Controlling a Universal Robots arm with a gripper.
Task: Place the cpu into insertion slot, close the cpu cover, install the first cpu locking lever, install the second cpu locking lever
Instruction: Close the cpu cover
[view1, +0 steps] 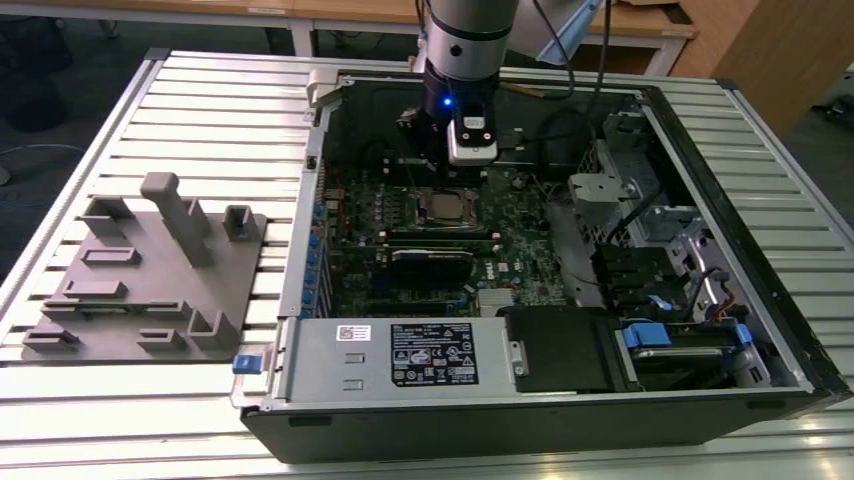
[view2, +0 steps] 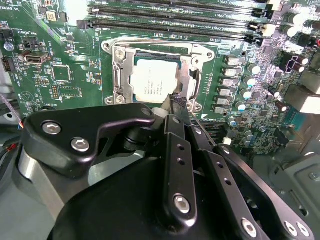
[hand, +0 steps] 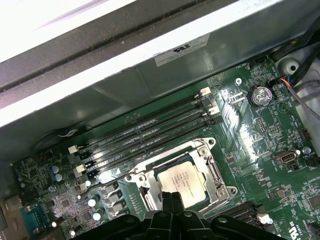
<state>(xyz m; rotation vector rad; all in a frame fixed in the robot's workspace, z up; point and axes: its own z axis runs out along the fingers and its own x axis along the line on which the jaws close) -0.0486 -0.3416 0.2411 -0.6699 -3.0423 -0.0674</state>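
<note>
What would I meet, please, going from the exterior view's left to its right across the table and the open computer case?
grey fixture plate → blue tab at the case's corner → cpu → blue drive latch

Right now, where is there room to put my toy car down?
The bare slatted table beyond the grey fixture block, and the strip in front of that block along the near edge. Inside the computer case it's crowded, and the gripper hangs right at the cpu.
</note>
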